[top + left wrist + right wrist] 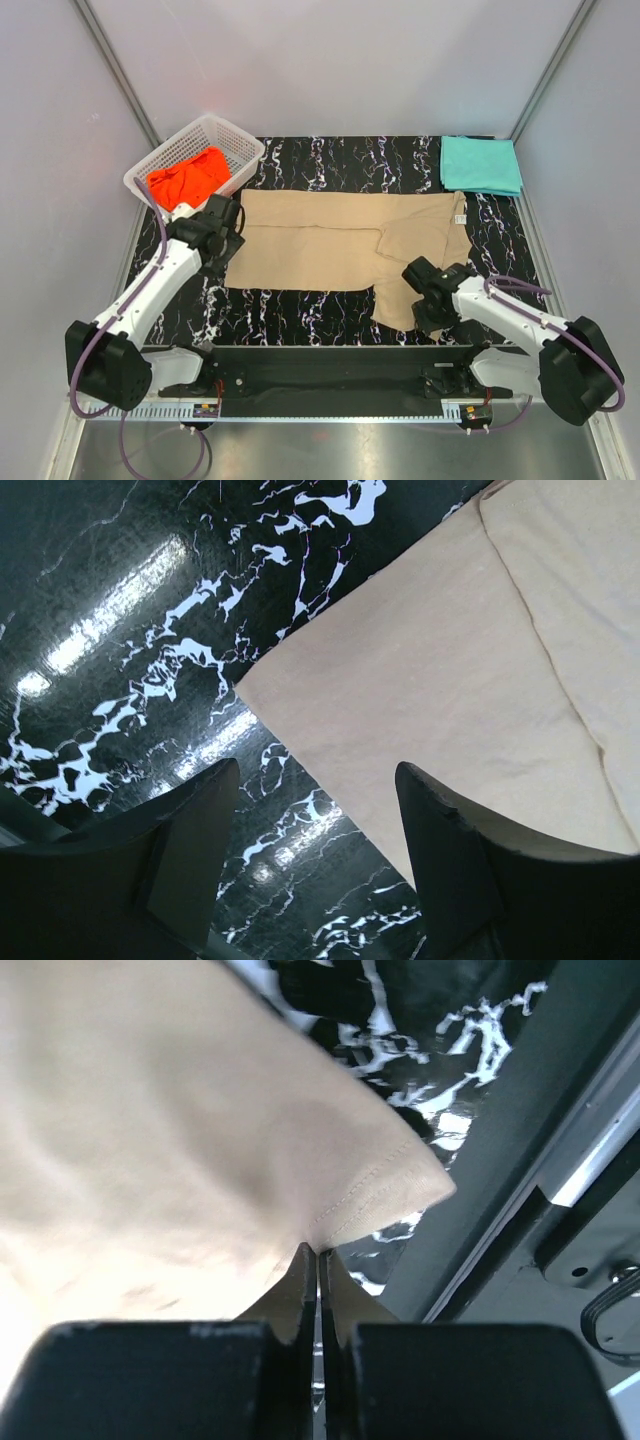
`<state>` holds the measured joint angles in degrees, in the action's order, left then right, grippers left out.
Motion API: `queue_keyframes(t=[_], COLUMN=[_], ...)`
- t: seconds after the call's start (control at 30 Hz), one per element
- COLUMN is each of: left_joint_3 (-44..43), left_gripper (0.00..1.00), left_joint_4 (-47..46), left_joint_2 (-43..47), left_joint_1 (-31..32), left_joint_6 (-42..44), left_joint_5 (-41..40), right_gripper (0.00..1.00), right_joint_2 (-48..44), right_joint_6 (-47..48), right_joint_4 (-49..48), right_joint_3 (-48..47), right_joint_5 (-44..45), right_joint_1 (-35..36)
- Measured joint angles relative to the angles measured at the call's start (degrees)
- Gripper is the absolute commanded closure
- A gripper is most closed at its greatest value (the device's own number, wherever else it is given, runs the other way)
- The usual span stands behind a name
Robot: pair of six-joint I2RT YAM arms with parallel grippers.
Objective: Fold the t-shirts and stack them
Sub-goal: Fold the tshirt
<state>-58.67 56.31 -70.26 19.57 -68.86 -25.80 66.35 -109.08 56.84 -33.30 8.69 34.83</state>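
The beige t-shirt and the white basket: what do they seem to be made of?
The beige t-shirt looks like soft, matte cloth, perhaps cotton: it lies limp and creased, and the right wrist view shows a stitched hem. The basket looks like white moulded plastic, probably smooth: stiff lattice walls with even holes.

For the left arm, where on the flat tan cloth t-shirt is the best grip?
The tan cloth t-shirt's left-end corner, approached from the bare black marbled table side. That corner lies flat and exposed, just ahead of the left gripper's open jaws.
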Motion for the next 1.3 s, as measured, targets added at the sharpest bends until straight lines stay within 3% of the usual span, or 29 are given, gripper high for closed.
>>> queue_keyframes(t=[0.23,0.57,0.87,1.2,1.3], left_joint_3=[5.01,15.96,15.63,18.08,17.62], left_gripper=[0.37,0.47,0.5,0.56,0.65], left_joint_4=[-1.53,-5.66,-8.35,-13.0,-13.57], left_joint_2=[2.19,5.18,-7.56,-8.87,-9.86], left_joint_1=[-4.28,-8.46,-10.62,-10.62,-10.62], left_joint_6=[-5.4,-15.32,-19.08,-21.2,-21.14], left_joint_5=[7.5,13.62,14.14,13.97,13.97], right_gripper=[1.0,1.0,1.0,1.0,1.0], right_joint_2=[-2.08,-6.1,-9.55,-14.12,-14.73], right_joint_6=[7.48,18.14,25.49,31.23,32.41], right_joint_4=[5.03,2.6,1.62,-2.05,-2.12], right_joint_3=[-7.85,-11.37,-11.56,-8.61,-8.28], right_joint_5=[6.14,10.01,13.25,13.33,13.51], right_joint_1=[0.33,0.42,0.44,0.44,0.44])
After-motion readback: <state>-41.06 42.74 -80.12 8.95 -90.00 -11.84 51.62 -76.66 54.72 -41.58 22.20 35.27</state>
